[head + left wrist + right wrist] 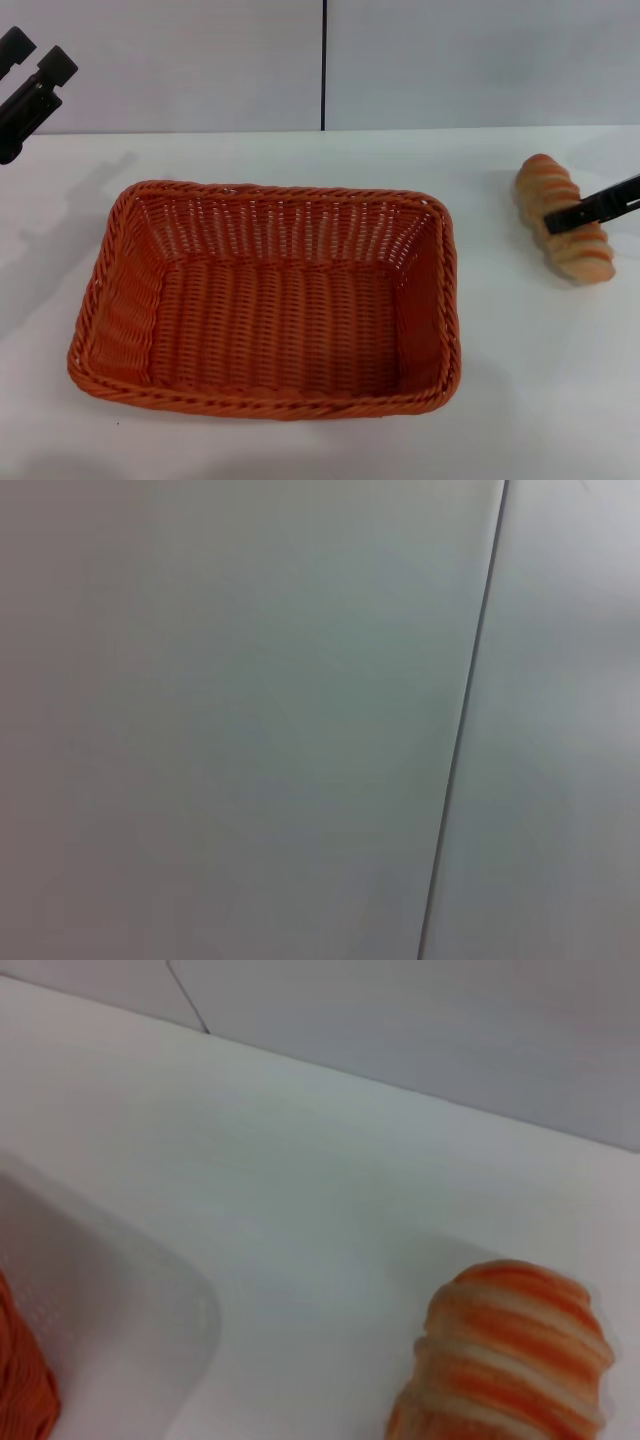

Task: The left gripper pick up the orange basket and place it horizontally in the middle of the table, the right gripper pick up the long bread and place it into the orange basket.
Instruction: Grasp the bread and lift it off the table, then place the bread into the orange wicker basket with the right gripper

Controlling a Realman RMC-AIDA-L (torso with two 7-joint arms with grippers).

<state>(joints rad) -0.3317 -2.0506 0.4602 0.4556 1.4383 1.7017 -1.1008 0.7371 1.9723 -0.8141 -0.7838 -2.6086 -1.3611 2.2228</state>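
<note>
Fingers [55,65] spread and empty: the left gripper [35,54] hangs high, its orange basket [265,300] lying crosswise on the table [300,155]. The right gripper [585,212] crosses the long bread [545,180], likely for the pick, though I can't tell its grip.

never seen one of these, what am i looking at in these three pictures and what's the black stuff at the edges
It is a two-armed robot. The wide picture comes from its head, the others from cameras on each wrist. On the white table sit an orange basket, empty, and a long bread. The black parts are its arms: the left gripper is raised at the far left, holding nothing; the right gripper reaches across the bread. The left wrist picture shows only wall.
</note>
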